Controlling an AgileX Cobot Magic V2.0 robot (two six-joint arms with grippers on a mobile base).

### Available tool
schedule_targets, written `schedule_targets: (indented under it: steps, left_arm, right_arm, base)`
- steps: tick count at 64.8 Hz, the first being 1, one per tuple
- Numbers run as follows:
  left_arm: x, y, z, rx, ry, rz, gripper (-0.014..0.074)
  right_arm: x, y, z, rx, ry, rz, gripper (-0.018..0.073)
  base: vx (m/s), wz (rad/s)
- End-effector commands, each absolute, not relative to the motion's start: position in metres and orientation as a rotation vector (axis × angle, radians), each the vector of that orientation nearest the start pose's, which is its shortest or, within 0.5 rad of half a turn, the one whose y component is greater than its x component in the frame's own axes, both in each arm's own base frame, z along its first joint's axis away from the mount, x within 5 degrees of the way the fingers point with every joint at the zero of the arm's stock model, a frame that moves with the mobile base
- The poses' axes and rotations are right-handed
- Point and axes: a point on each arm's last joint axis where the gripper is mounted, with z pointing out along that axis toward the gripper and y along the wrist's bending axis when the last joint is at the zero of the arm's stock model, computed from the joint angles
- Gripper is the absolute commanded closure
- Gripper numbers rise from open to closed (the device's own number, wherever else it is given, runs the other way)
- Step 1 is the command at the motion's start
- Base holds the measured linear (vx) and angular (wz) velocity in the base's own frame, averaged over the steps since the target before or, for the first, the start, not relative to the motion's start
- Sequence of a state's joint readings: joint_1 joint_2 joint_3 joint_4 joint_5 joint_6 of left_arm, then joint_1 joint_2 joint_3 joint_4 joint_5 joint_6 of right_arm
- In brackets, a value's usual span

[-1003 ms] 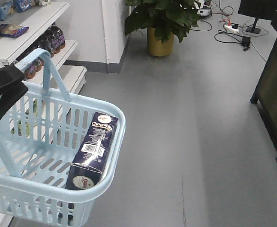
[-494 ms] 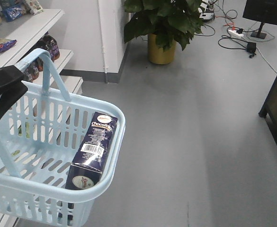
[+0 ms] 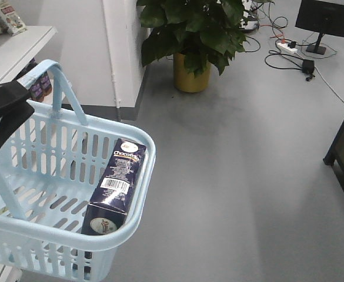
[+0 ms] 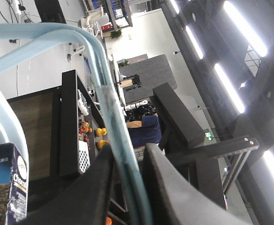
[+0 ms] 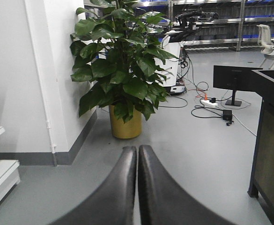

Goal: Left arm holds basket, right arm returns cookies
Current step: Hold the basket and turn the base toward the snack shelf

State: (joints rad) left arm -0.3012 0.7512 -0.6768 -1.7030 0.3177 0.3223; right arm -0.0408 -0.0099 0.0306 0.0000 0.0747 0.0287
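In the front view, we see the basket (image 3: 151,161) filling the lower left, 1 handle (image 3: 60,76) raised into the black left gripper (image 3: 10,106) at the frame's left edge. The cookies box (image 3: 116,185) leans tilted inside the basket, against its right-hand corner, with the barcode side facing up. Beyond the basket are a white shelf (image 3: 19,44), grey floor (image 3: 236,176), a potted plant (image 3: 189,29) and a monitor (image 3: 327,17).

In the left wrist view, the jaws are narrow, clamped on the pale blue handle, which runs up between the 2 black fingers. A corner of the cookies box shows at the lower left, beneath that handle.

In the right wrist view, the right gripper (image 5: 137,152) has its jaws pressed together, touching, with nothing between them. It points across bare floor toward the plant in its gold pot (image 5: 125,124), well apart from it. We see a dark cabinet (image 5: 270,140) at the right edge.
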Motion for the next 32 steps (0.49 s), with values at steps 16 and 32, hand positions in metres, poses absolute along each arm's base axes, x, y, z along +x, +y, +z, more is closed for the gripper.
schedule_targets:
  steps: [16, 32]
  left_arm:
    - [0.1362, -0.0746, 0.3886, -0.635, 1.568, -1.628, 0.0604]
    - [0.1362, -0.0746, 0.3886, -0.635, 1.568, -1.628, 0.0603]
  right_arm:
    - [0.0557, -0.0026, 0.2040, 0.050, 1.492, -0.022, 0.0567]
    - [0.0557, -0.0026, 0.2040, 0.050, 1.492, -0.022, 0.0567]
  base:
    - [0.47, -0.06]
    - [0.47, 0.01]
